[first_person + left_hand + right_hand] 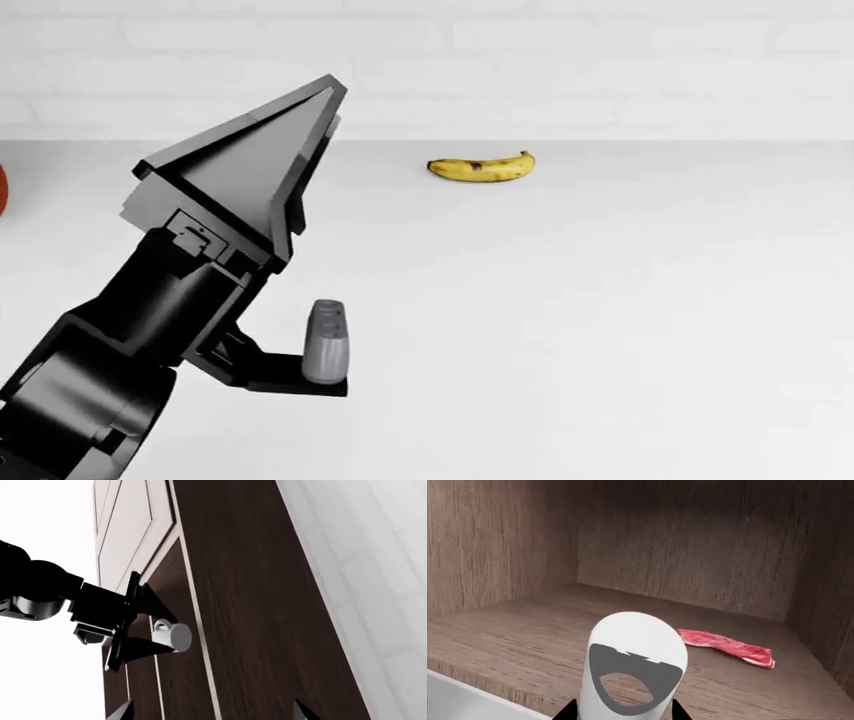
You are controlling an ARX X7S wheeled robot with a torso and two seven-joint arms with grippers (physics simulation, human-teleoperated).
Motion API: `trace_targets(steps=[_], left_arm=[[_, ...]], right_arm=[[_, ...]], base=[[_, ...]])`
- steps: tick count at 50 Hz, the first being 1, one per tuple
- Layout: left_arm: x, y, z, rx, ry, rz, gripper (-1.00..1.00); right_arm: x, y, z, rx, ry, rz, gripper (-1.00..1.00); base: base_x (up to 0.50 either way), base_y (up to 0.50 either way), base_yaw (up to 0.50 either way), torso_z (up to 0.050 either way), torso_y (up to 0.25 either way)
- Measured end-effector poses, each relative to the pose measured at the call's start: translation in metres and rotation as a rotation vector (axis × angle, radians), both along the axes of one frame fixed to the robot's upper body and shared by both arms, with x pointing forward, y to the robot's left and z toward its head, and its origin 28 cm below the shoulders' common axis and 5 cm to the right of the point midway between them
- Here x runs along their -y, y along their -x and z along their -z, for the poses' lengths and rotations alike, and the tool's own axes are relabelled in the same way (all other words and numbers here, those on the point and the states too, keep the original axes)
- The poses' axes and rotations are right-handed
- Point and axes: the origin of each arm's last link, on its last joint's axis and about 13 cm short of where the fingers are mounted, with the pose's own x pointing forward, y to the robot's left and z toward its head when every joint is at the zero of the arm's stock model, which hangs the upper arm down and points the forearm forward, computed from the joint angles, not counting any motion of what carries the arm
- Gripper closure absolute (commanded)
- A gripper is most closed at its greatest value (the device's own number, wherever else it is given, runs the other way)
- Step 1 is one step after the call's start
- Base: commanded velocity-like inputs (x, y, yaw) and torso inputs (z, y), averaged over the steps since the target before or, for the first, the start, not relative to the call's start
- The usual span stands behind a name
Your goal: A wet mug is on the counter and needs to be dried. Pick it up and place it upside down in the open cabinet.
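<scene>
My right gripper [624, 711] is shut on the white mug [637, 660], with a black finger on each side of it. The mug's loop handle faces the camera. The mug is held at the front of the open cabinet's wooden shelf [514, 635]; I cannot tell whether it touches the shelf. The left wrist view shows the same mug [177, 636] in the right gripper [157, 630], against the dark wood cabinet [253, 605]. My left gripper [212, 712] is open and empty, raised over the white counter [601, 300].
A strip of red meat [727, 647] lies on the shelf behind and to one side of the mug. A banana [482, 168] lies at the back of the counter. A red object [3, 190] shows at the left edge. Closed cabinet doors [127, 525] adjoin the opening.
</scene>
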Motion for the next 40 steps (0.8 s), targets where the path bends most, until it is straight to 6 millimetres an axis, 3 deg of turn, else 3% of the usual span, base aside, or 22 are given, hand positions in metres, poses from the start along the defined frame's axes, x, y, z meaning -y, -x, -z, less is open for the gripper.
trace_targets(steps=[27, 40], left_arm=[[-0.001, 0.001, 0.008, -0.006, 0.013, 0.009, -1.0], [0.0, 0.0, 0.013, -0.014, 0.018, 0.012, -1.0]], right_arm=[[-0.002, -0.039, 0.014, -0.032, 0.004, 0.116, 1.0], [-0.005, -0.045, 0.016, -0.015, 0.016, 0.109, 1.0]], base=[[0.0, 0.0, 0.0, 0.0, 0.0], [0.0, 0.0, 0.0, 0.0, 0.0]])
